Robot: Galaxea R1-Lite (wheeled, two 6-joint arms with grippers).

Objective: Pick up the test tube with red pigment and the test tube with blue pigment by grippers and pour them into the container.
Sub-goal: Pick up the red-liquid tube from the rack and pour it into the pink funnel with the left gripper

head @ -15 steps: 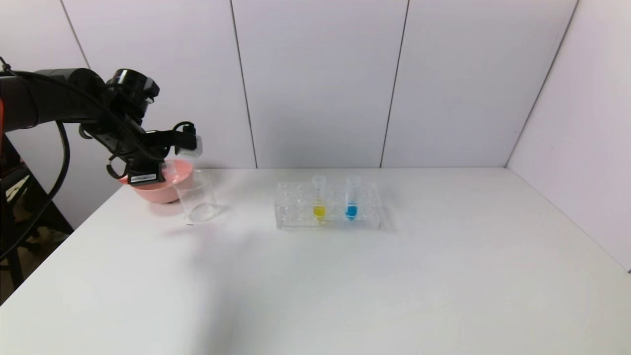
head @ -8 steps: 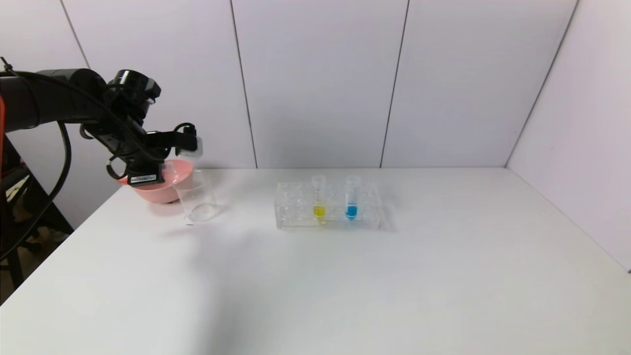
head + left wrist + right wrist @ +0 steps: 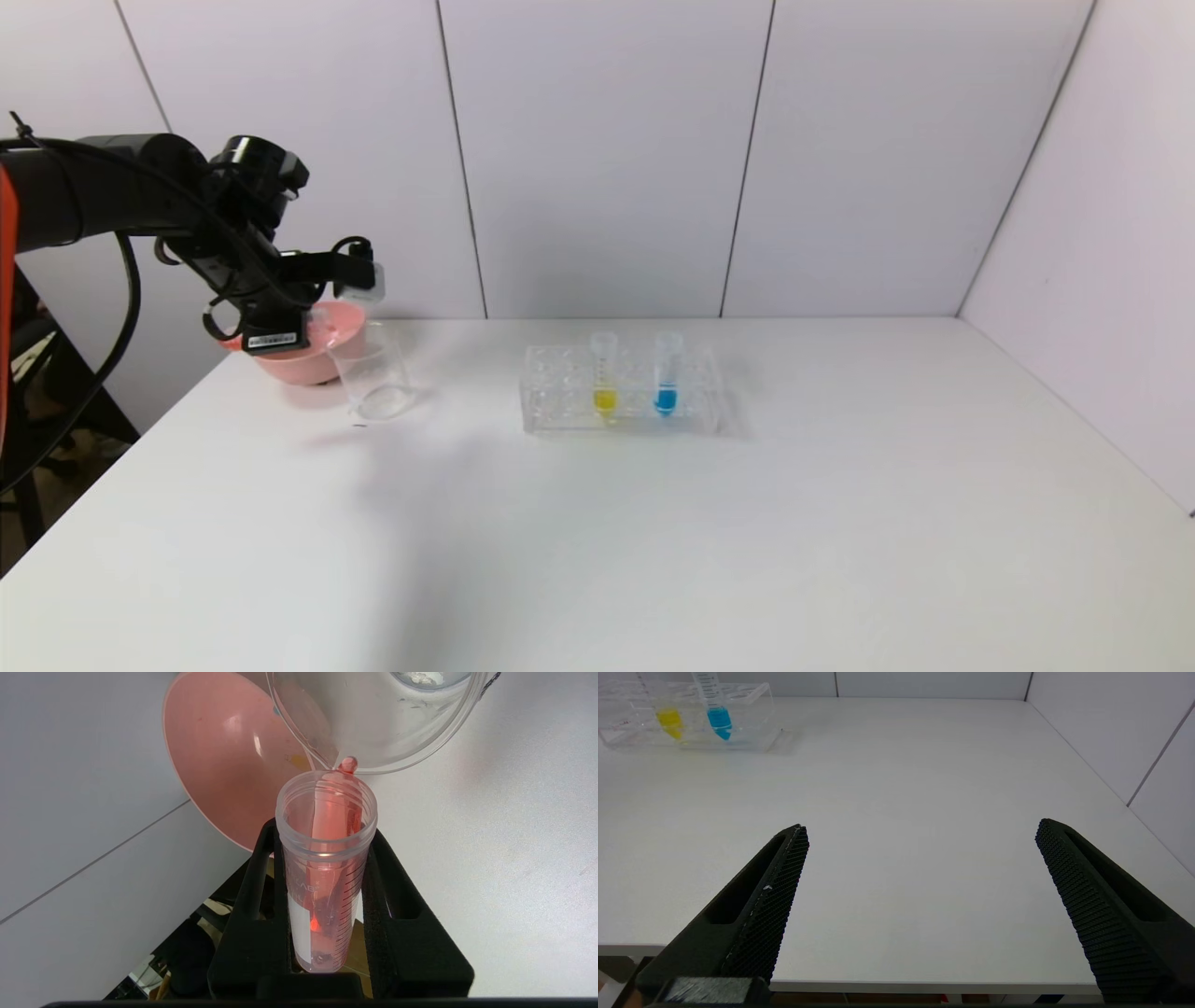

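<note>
My left gripper (image 3: 324, 830) is shut on the test tube with red pigment (image 3: 324, 868) and holds it tipped, mouth towards the container. The container is a clear beaker (image 3: 397, 728), and a red drop hangs where the tube's lip meets its rim. A red streak runs along the inside of the tube. In the head view the left gripper (image 3: 313, 322) is at the far left, over the beaker (image 3: 378, 378). The test tube with blue pigment (image 3: 666, 378) stands upright in the rack; it also shows in the right wrist view (image 3: 717, 711). My right gripper (image 3: 920, 833) is open and empty over the table's front edge.
A pink bowl (image 3: 308, 359) sits just behind the beaker, at the table's far left corner. A yellow-liquid tube (image 3: 604, 378) stands next to the blue one in the clear rack (image 3: 560, 392) at mid-table. Walls close off the back and right.
My left wrist has hardly moved, keeping the red tube tipped over the beaker. The rack, its tubes and the beaker have not moved.
</note>
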